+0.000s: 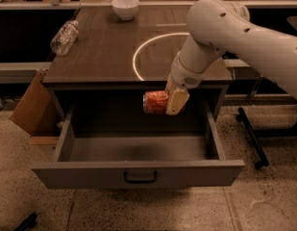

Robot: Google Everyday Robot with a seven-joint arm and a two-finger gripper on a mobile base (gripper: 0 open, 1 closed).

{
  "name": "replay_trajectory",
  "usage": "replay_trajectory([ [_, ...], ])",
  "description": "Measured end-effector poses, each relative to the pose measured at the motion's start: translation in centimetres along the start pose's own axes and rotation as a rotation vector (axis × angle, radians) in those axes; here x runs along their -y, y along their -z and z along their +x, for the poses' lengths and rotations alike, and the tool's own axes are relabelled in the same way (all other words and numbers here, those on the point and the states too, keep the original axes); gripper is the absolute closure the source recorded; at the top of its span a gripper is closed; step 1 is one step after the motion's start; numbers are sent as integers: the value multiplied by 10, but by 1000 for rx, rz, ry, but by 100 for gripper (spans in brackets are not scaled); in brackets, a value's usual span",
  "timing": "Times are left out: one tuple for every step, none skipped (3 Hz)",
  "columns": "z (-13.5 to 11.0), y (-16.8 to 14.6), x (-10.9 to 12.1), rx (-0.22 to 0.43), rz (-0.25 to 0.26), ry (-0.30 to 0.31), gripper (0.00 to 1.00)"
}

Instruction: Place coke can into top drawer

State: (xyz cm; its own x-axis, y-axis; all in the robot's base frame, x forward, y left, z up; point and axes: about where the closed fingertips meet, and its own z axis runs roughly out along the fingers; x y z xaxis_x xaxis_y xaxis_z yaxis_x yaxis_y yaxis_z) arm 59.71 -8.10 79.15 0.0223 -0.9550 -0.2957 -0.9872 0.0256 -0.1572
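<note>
Item 1 — coke can (155, 102). Small red-orange can with pale lettering on its side and a dull silver end. It lies on its side in mid-air: long axis level, running left to right across the view, silver end pointing left, away from the gripper. Its right part is hidden behind a tan finger (177, 101).

Item 2 — gripper (170, 103). At the end of the white arm (220, 32), fingers clamped on the right part of the coke can. It hangs in front of the cabinet's front edge, above the rear of the drawer cavity.

Item 3 — top drawer (80, 173). Grey-brown wood, pulled fully open, directly below and in front of the gripper. Flat front panel with a small dark handle (140, 177) at its middle, nearer the camera than the gripper and a little to its left.

Item 4 — cabinet top (100, 57). Behind and above the gripper. It carries a white ring marking (137, 61) just behind the gripper, a white bowl (125, 7) far behind it to the left, and a clear plastic bottle (64, 36) lying well off to the left.

Item 5 — cardboard box (32, 102). Far left of the gripper, leaning against the cabinet side.
</note>
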Motion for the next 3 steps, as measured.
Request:
replay_trajectory([
  [-1,-26,-5,-14,-25,-20,100],
  [0,-46,-7,-31,-30,-39,100],
  [5,-62,-14,-52,-26,-77,100],
])
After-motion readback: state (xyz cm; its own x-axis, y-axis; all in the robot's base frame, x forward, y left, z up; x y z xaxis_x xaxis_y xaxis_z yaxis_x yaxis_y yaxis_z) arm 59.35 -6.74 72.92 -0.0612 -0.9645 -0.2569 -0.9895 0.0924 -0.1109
